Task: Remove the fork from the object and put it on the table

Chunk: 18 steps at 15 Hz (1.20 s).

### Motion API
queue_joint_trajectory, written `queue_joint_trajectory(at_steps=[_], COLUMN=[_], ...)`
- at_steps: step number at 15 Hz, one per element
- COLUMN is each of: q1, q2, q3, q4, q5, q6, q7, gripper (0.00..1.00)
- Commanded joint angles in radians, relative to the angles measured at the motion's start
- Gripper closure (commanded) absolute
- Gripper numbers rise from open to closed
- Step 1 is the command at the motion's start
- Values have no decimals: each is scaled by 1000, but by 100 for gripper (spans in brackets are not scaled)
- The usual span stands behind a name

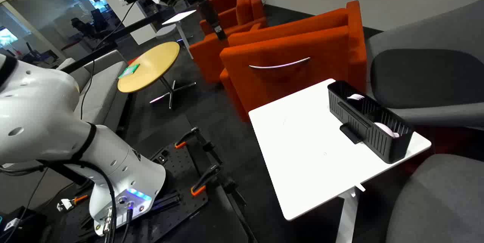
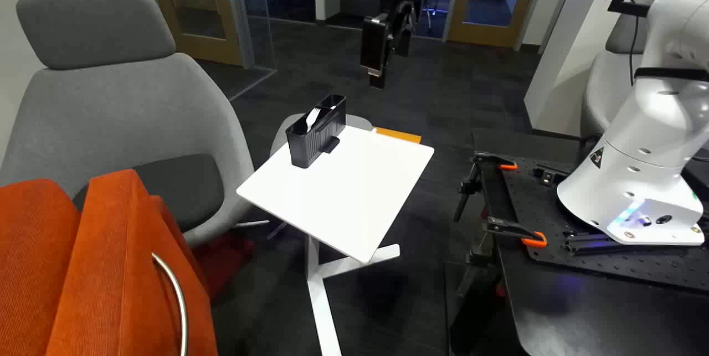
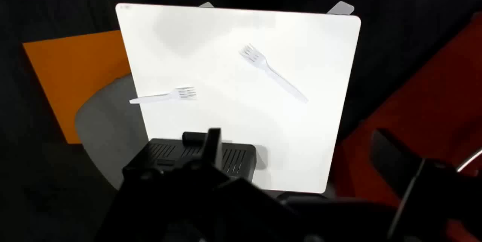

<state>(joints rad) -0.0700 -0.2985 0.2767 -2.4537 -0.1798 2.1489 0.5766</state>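
The black rack (image 1: 368,126) stands on the white table (image 1: 295,152) near one edge, and also shows in an exterior view (image 2: 317,137). A white fork (image 1: 355,96) leans in one compartment, tines up; it also shows in an exterior view (image 2: 312,118). A white rounded utensil (image 1: 385,129) lies in the opposite compartment. In the wrist view, one white fork (image 3: 276,76) lies on the tabletop and another fork (image 3: 165,95) lies with its handle over the edge. My gripper (image 2: 390,62) is open and empty, high above the table; its fingers (image 3: 299,140) are wide apart in the wrist view.
An orange chair (image 1: 287,61) and grey chairs (image 1: 427,76) (image 2: 127,101) stand close around the table. A black bench with clamps (image 2: 515,231) carries the robot base. A round wooden table (image 1: 151,67) stands farther off.
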Motion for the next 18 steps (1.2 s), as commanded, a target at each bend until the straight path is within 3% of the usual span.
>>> queue_joint_trajectory(at_steps=[1, 9, 12, 18], q1=[33, 33, -19, -101], q2=[3, 3, 44, 191], q3=[-32, -32, -52, -148], q4=[2, 2, 6, 30], q5=[-11, -11, -101, -444], q6=[-4, -4, 19, 109], q7=[8, 8, 124, 506], gripper=[0, 0, 0, 0])
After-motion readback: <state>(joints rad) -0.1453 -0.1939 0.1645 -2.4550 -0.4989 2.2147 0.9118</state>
